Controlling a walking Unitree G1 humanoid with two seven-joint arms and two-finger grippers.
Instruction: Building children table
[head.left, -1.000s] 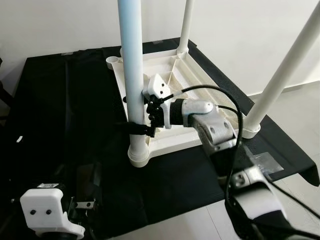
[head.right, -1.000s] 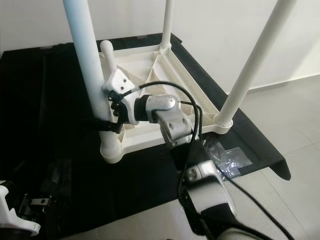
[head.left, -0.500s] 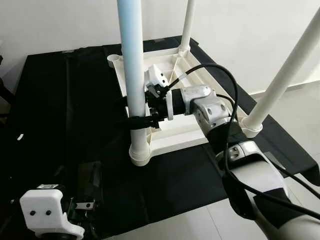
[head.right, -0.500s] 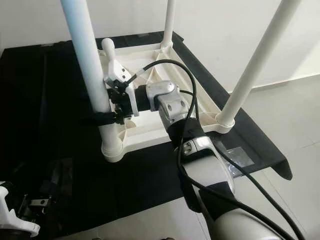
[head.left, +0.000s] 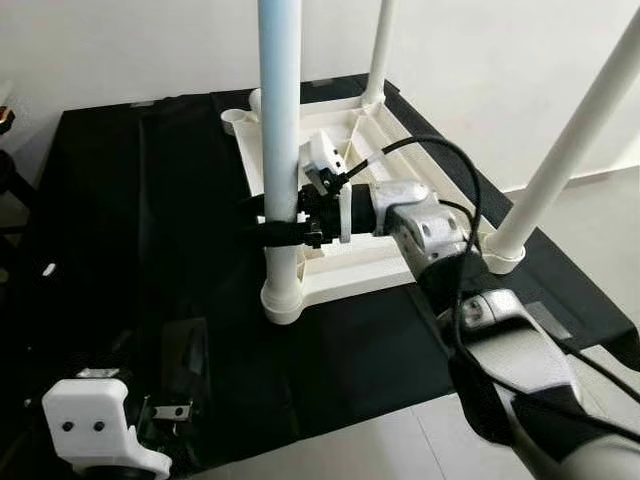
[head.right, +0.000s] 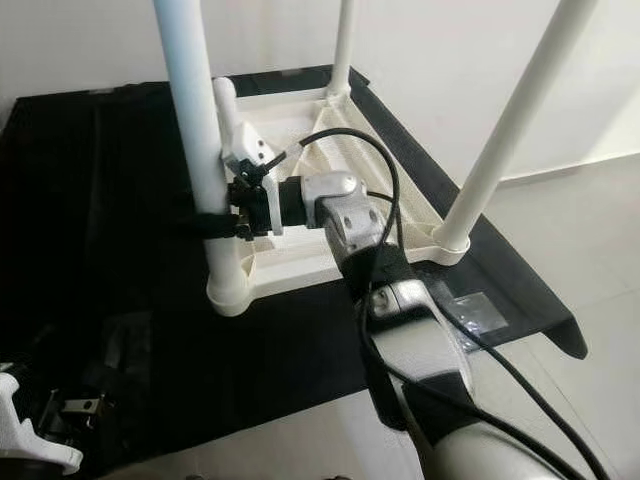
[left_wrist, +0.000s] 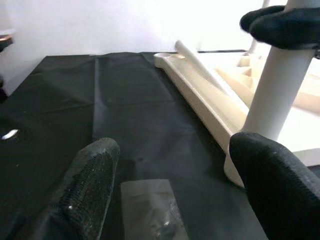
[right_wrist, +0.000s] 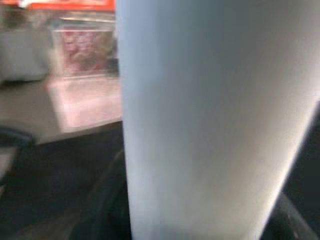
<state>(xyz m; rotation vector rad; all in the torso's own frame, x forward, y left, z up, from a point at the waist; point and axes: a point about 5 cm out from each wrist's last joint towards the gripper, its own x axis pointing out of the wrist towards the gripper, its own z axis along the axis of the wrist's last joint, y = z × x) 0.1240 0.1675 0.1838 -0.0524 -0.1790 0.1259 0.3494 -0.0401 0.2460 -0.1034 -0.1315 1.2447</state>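
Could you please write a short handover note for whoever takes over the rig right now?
Right gripper: shut on the near-left leg, partway up the leg, well above its socket.
Left gripper: open, idle, low over the black cloth.
Tabletop lies upside down on the cloth. Three legs stand in corner sockets: near-left, near-right, far-right.
A fourth leg lies loose at the far-left corner, whose socket is empty.
A clear bag lies on the cloth under the left gripper; contents unclear.
Left: likely finish seating the held leg, fit the fourth leg, turn the table over.
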